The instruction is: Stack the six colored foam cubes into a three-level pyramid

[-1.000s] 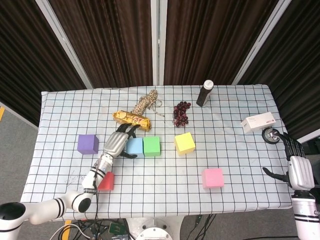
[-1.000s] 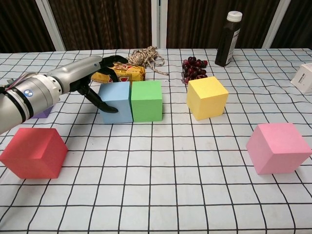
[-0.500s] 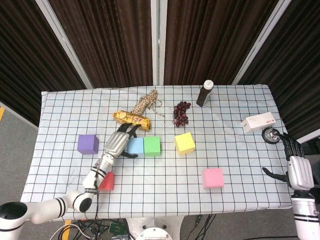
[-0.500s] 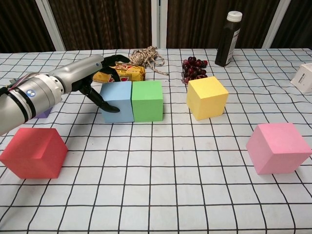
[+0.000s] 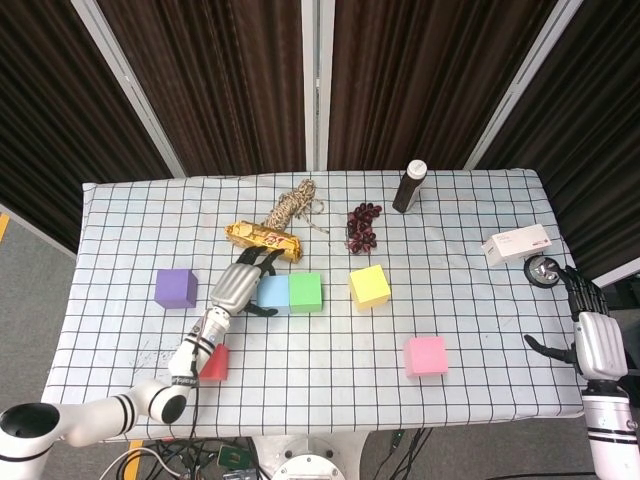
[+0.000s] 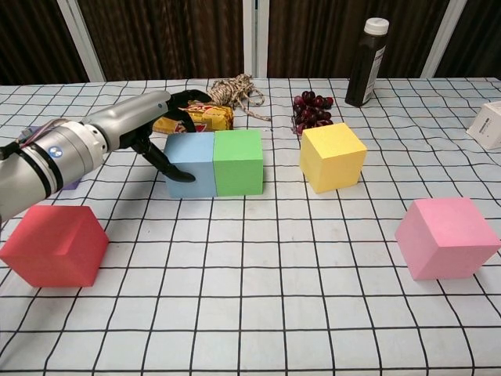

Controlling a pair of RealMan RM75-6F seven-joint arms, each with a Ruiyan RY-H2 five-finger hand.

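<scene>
The blue cube (image 5: pixel 272 293) (image 6: pixel 190 163) and green cube (image 5: pixel 305 291) (image 6: pixel 239 160) stand side by side, touching, mid-table. My left hand (image 5: pixel 238 284) (image 6: pixel 137 121) rests open against the blue cube's left side, thumb at the front left and fingers reaching over the snack pack. The yellow cube (image 5: pixel 369 285) (image 6: pixel 333 155) sits to the right, the pink cube (image 5: pixel 425 355) (image 6: pixel 446 236) nearer the front right. The red cube (image 5: pixel 213 362) (image 6: pixel 55 244) lies front left under my forearm, the purple cube (image 5: pixel 175 288) at the far left. My right hand (image 5: pixel 590 335) hangs open off the table's right edge.
A gold snack pack (image 5: pixel 263 238) lies right behind the blue cube. A rope coil (image 5: pixel 295 205), grapes (image 5: pixel 363 226) and a dark bottle (image 5: pixel 411 186) (image 6: pixel 366 61) stand at the back. A white box (image 5: pixel 516 244) and a small wheel (image 5: pixel 545 270) are at the right edge.
My left hand has nudged the blue cube slightly to the right, and the green cube shifted with it. The right hand has stayed put.
</scene>
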